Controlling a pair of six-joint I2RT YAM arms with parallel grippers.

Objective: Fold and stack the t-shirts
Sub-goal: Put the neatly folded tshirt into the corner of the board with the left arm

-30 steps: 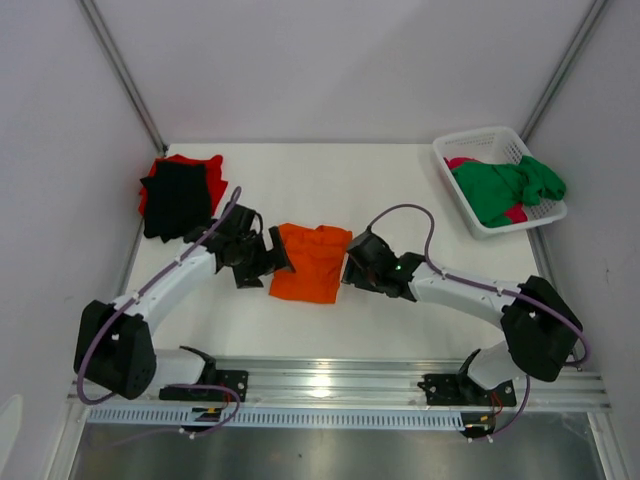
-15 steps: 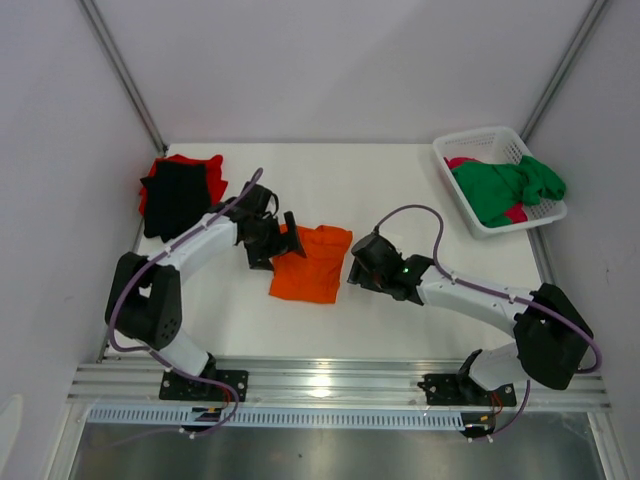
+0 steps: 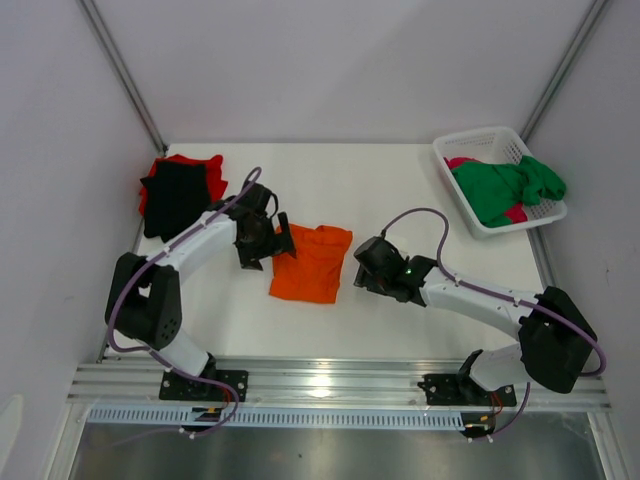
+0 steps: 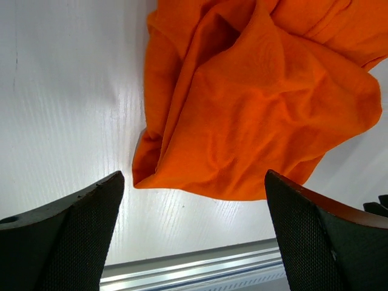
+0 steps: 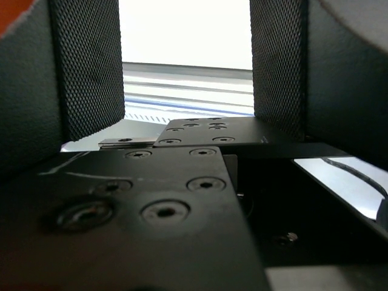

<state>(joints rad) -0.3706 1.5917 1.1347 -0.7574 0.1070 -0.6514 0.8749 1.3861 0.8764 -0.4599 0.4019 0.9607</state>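
The orange t-shirt (image 3: 312,262) lies folded in a rough rectangle mid-table, its long axis running far to near and leaning slightly left at the near end. The left gripper (image 3: 283,240) hangs wide open and empty at its far left edge. The right gripper (image 3: 357,268), fingers apart and empty, sits just off its right edge. A black t-shirt (image 3: 175,200) lies on a red t-shirt (image 3: 190,163) at the far left.

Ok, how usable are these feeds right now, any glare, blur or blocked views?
Top external: even light, soft shadows, one glare spot on the front rail. Left wrist: orange t-shirt sharp, creases clear; the jaws at the bottom corners are dark and soft. Right wrist: mostly filled by a dark screwed plate, its near end blurred; the gap between the jaws is blown out white.
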